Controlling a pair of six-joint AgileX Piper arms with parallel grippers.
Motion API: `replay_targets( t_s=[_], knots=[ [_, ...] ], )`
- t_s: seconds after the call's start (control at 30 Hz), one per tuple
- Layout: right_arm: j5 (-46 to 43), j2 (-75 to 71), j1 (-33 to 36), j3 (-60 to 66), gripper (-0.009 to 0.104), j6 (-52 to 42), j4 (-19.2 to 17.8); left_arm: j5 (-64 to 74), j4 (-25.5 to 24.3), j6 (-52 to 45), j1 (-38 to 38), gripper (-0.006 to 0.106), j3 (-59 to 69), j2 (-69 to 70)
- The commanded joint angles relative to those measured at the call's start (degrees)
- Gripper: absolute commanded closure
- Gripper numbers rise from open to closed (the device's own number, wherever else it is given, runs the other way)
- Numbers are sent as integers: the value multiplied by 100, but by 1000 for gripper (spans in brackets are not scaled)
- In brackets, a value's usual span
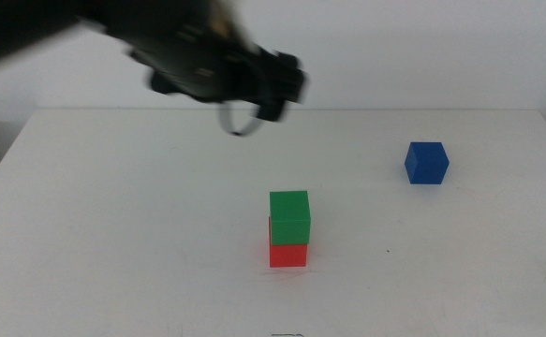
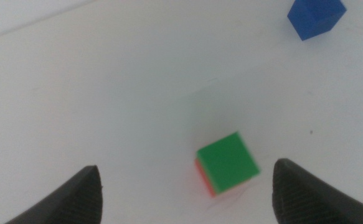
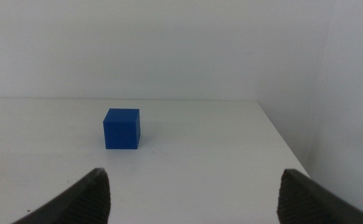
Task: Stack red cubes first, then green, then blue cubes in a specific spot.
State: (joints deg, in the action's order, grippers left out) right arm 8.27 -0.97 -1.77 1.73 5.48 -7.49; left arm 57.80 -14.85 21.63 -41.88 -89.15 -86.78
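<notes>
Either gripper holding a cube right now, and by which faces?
No. The left gripper is open above the green cube, which sits on the red cube. The right gripper is open, facing the blue cube.

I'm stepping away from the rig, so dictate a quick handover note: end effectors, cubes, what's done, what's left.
Left end effector: open, empty, raised above the stack.
Right end effector: open, empty, low at the table's right side, facing the blue cube.
Green cube sits on the red cube, near the table's centre front, slightly offset.
Blue cube alone on the table, right and farther back.
Done: red, green. Left: blue on top.
</notes>
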Motion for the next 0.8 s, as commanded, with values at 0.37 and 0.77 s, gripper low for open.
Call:
replay_targets(
  t_s=[0.37, 0.77],
  knots=[
    [-437, -89, -17, -111, 4, -72, -79, -762, 3163, -3155, 1982, 7, 2138, 2925],
    [-437, -89, -17, -111, 4, -72, -79, -924, 3559, -3552, 2038, 7, 2189, 2953]
  ],
)
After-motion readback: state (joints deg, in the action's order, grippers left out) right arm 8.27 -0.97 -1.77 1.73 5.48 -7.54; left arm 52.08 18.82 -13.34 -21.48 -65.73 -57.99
